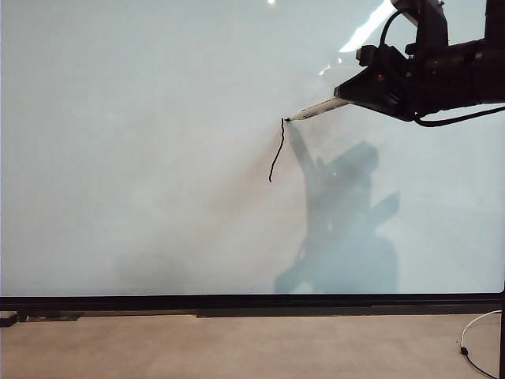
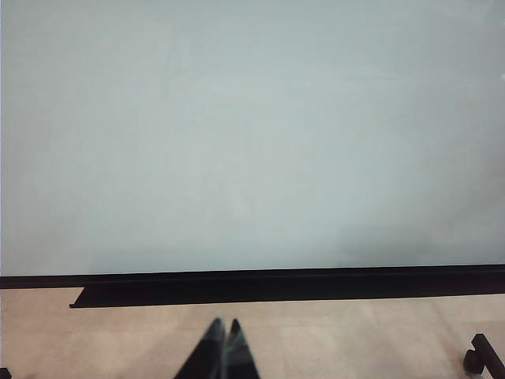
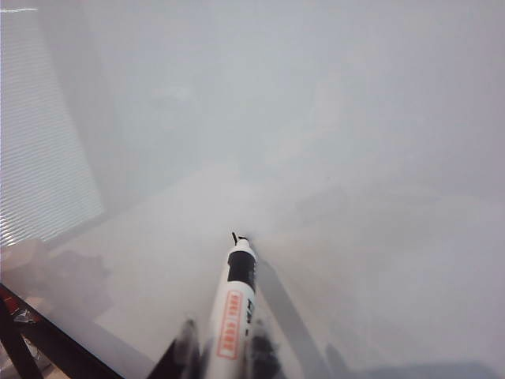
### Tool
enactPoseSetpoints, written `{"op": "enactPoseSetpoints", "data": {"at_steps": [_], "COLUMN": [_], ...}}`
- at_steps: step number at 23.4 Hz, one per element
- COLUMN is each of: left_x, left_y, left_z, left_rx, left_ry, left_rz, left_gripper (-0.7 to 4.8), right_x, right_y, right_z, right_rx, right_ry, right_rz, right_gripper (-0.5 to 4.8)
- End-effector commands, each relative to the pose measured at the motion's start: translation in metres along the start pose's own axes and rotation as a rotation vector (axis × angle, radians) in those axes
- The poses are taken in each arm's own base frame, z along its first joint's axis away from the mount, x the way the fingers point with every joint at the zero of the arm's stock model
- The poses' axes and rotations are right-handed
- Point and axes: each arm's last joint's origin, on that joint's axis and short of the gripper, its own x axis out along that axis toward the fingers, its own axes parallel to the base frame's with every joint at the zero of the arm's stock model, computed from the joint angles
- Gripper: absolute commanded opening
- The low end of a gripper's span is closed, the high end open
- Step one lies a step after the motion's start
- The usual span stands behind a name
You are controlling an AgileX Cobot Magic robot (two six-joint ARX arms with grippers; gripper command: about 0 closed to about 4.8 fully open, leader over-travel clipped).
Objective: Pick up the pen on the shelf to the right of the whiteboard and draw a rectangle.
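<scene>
The whiteboard fills nearly the whole exterior view. My right gripper reaches in from the upper right, shut on the pen, whose dark tip touches the board at the top end of a wobbly black line that runs downward. Only this one stroke of the rectangle shows. In the right wrist view the pen, white with a red label, sticks out between the fingers of my right gripper against the whiteboard. My left gripper is shut and holds nothing, low in front of the whiteboard.
A black lower frame runs along the board's bottom edge, with a black ledge under it. Below lies a beige floor with a white cable at the right. A black stand foot shows in the left wrist view.
</scene>
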Motion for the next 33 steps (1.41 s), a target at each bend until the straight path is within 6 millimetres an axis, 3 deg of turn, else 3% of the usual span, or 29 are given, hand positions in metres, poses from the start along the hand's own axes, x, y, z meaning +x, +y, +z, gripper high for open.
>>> {"op": "enactPoseSetpoints", "data": {"at_steps": [1,23,33], "left_x": [0.0,0.0,0.0], "left_y": [0.0,0.0,0.0], "left_z": [0.002,0.002,0.002], "left_rx": [0.001,0.001,0.001], "left_ry": [-0.011,-0.011,-0.011], "left_rz": [-0.002,0.001,0.001], "left_gripper": [-0.04,-0.04,-0.04], "right_x": [-0.002,-0.013,-0.035], "right_y": [-0.004,-0.017,-0.021], "right_z": [0.005,0.015,0.016], "right_rx": [-0.015,-0.026,-0.035], "right_ry": [-0.028,-0.019,-0.024], "right_rz": [-0.017,-0.035,-0.088], "right_gripper": [-0.06,-0.06,-0.06]}}
